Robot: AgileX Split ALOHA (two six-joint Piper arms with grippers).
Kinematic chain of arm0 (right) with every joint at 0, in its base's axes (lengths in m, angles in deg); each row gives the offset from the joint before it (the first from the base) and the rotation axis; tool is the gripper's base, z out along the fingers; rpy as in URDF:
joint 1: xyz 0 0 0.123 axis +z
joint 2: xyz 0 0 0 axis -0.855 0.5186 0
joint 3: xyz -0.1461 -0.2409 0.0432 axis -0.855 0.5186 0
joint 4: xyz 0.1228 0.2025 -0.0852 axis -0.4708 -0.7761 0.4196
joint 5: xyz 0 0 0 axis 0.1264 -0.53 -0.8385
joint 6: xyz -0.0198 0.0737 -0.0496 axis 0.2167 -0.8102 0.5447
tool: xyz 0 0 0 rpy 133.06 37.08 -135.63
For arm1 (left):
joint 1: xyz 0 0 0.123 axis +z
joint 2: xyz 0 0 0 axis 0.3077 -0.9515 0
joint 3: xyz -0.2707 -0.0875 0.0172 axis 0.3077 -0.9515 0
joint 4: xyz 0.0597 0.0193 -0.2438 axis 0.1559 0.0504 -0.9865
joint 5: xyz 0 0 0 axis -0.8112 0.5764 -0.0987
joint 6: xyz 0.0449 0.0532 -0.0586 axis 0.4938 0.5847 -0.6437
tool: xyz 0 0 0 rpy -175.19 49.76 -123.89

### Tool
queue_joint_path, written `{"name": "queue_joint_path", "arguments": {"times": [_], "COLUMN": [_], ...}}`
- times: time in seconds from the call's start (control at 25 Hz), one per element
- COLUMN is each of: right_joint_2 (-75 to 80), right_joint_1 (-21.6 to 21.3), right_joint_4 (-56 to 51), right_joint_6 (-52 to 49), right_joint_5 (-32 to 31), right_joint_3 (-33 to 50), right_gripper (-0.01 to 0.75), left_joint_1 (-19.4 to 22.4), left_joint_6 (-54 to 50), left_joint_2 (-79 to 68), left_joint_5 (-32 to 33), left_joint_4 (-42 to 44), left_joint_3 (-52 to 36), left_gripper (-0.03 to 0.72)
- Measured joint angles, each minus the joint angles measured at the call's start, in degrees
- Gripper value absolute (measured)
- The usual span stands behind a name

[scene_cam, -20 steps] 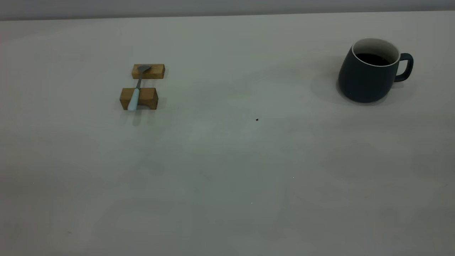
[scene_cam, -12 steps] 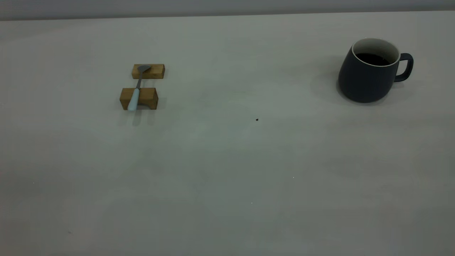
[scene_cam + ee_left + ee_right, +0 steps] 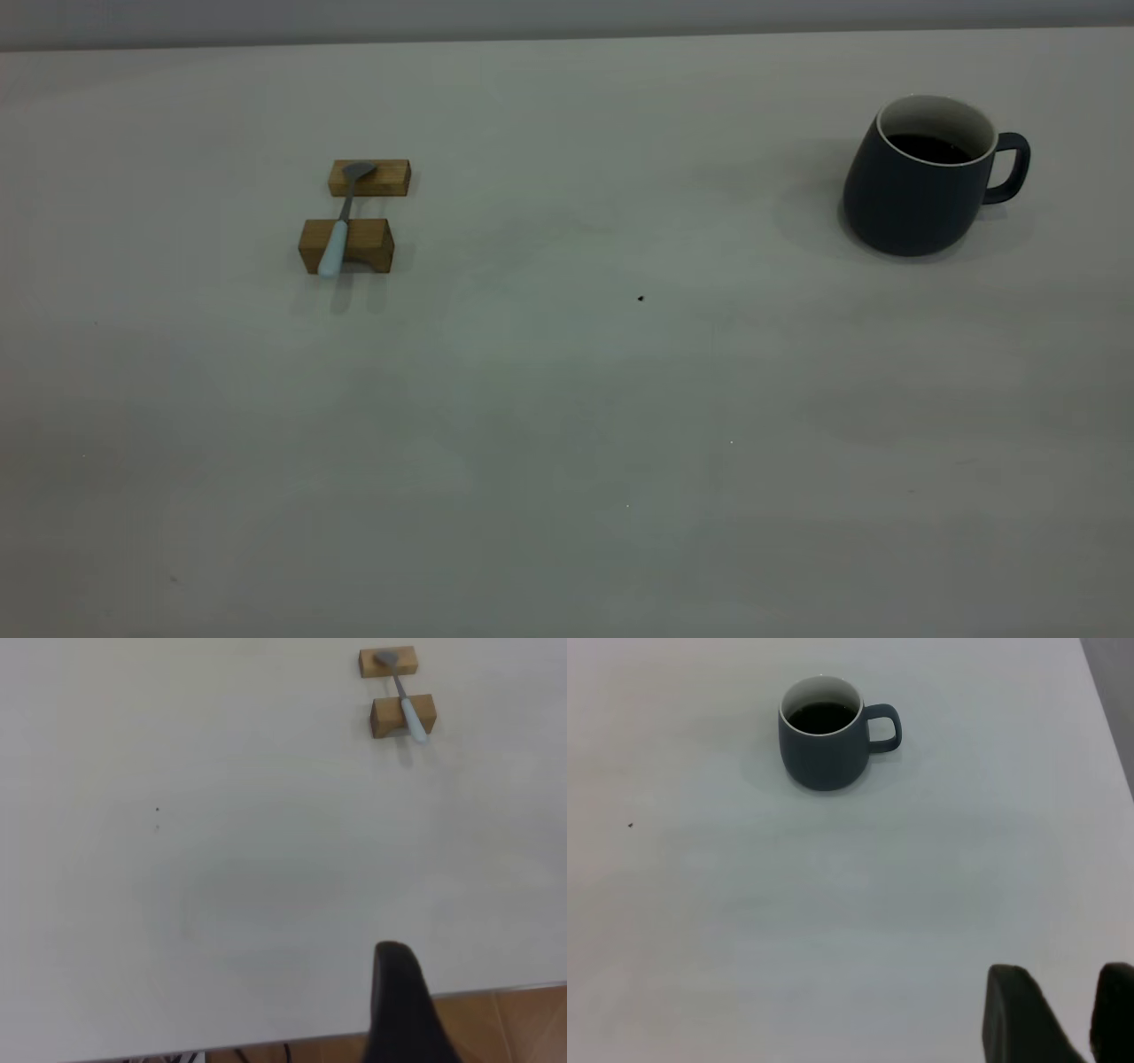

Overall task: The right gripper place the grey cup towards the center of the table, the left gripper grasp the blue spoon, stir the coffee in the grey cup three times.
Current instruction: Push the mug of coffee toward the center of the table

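Note:
The grey cup (image 3: 921,182) stands upright at the far right of the table (image 3: 567,425), handle to the right, with dark coffee (image 3: 928,147) inside. The right wrist view shows the cup (image 3: 826,734) far from my right gripper (image 3: 1061,979), whose two black fingers stand a little apart with only table between them. The blue spoon (image 3: 337,239) lies across two wooden blocks at the left, bowl on the far block. In the left wrist view the spoon (image 3: 407,709) is far off. Of my left gripper only one black finger (image 3: 397,992) shows, near the table's edge. Neither gripper appears in the exterior view.
Two brown wooden blocks (image 3: 347,245) (image 3: 370,177) carry the spoon. A tiny dark speck (image 3: 640,299) lies near the table's middle. The table's edge with brown floor (image 3: 505,1028) beyond it shows in the left wrist view.

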Motion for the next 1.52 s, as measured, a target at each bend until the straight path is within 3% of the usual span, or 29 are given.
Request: {"name": "queue_joint_path", "arguments": {"times": [0.68, 0.88, 1.0, 1.16, 1.52], "right_joint_2": [1.73, 15.21, 24.31, 36.86, 66.50], "right_joint_1": [0.00, 0.00, 0.00, 0.00, 0.00], "right_joint_4": [-0.77, -0.96, -0.23, 0.56, 1.31], "right_joint_6": [-0.20, 1.31, 4.48, 9.27, 25.65], "right_joint_5": [-1.15, -3.98, -0.96, 5.94, 16.72], "right_joint_3": [-0.74, -5.01, -7.99, -10.91, -20.17], "right_gripper": [0.252, 0.396, 0.536, 0.668, 0.698], "left_joint_1": [0.00, 0.00, 0.00, 0.00, 0.00], "left_joint_6": [0.00, 0.00, 0.00, 0.00, 0.00], "left_joint_2": [0.00, 0.00, 0.00, 0.00, 0.00], "left_joint_5": [0.00, 0.00, 0.00, 0.00, 0.00], "left_joint_4": [0.00, -0.02, -0.02, -0.02, -0.07], "left_joint_3": [0.00, 0.00, 0.00, 0.00, 0.00], "left_gripper": [0.519, 0.519, 0.519, 0.519, 0.519]}}
